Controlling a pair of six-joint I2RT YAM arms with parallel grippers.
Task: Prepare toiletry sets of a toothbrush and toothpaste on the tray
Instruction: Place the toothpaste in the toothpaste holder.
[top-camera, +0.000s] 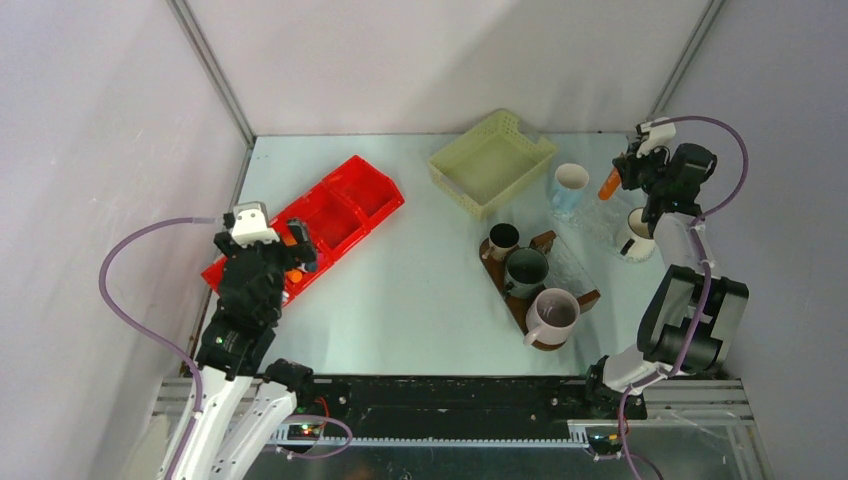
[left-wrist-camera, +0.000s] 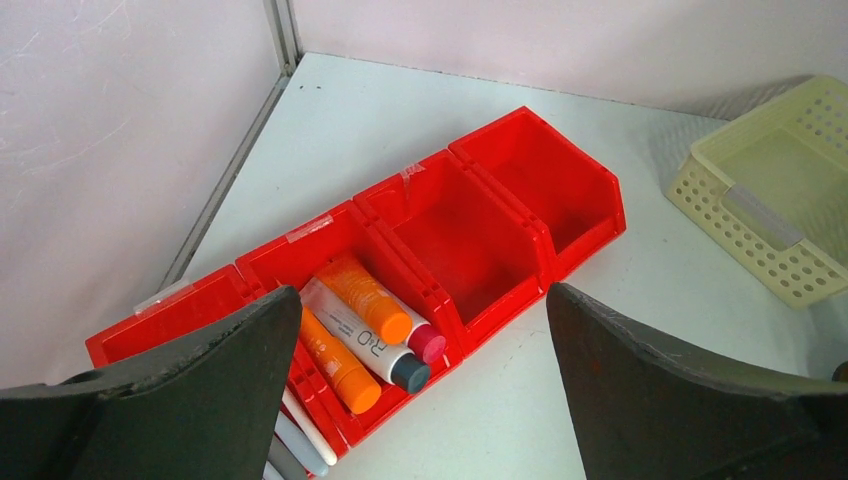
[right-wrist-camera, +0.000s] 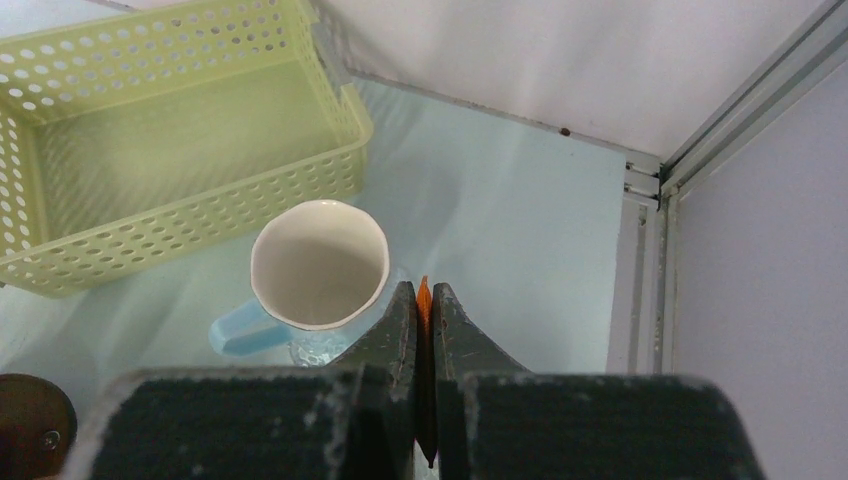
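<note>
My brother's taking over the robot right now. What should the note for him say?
Left gripper: open, above the red bin, holding nothing.
Right gripper: shut on an orange toothpaste tube, near the light blue mug, off the tray.
On the tray: dark brown mug, dark green mug, mauve-grey mug. No toothbrush or tube shows with them yet.
Left to do: bring the spare tubes and white toothbrushes from the bin to the tray.

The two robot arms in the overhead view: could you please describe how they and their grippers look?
The left arm and right arm have black joints and white links. Each carries a looping purple cable and a small white wrist camera housing. The left gripper and right gripper have thick, dark, matte, wedge-shaped fingers.
</note>
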